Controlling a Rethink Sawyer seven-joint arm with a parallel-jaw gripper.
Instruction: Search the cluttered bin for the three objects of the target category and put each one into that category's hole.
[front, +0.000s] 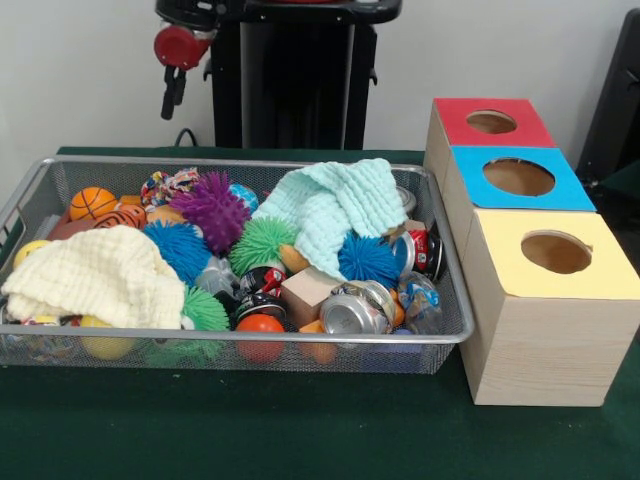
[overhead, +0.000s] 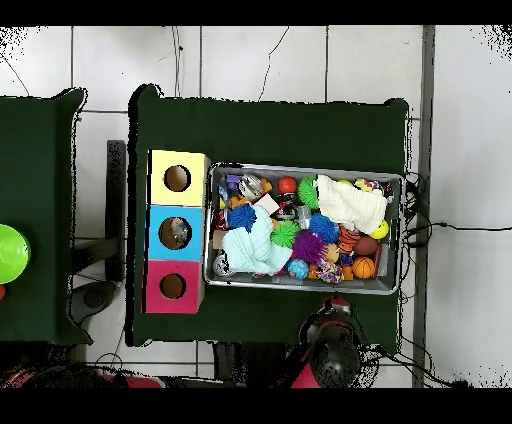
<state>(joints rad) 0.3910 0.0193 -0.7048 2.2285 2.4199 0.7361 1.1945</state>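
The arm is drawn back above the far side of the table. Its gripper (front: 174, 92) hangs as a small dark piece under a red joint, above the bin's far left corner in the front view; I cannot tell whether the claw is apart or together. It touches nothing.

The wire mesh bin (front: 250, 352) sits on the green table cover (front: 300, 430), full of clutter. In the front view:
- cream cloth (front: 100, 275) draped over the near left part
- mint cloth (front: 330, 210) heaped over the far middle to right
- purple spiky ball (front: 210, 208) at far centre, a green spiky ball (front: 262, 242) just beside the mint cloth, a blue spiky ball (front: 368, 258) under that cloth's near edge, another blue one (front: 178, 248) touching the cream cloth
- small basketball (front: 92, 203) at the far left corner
- crushed silver can (front: 355, 308) near the front right, a wooden block (front: 308, 290) just left of it
- red and black can (front: 425, 250) against the right wall
- orange ball (front: 260, 325) at the front wall

Just right of the bin stands a row of three wooden boxes, each with a round hole on top: red box (front: 490, 122) farthest, blue box (front: 518, 178) in the middle, yellow box (front: 555, 255) nearest. In the overhead view something pale shows inside the blue box's hole; the other two holes look dark.

A bright green round thing (overhead: 10, 258) lies on a separate table at the overhead view's left edge.
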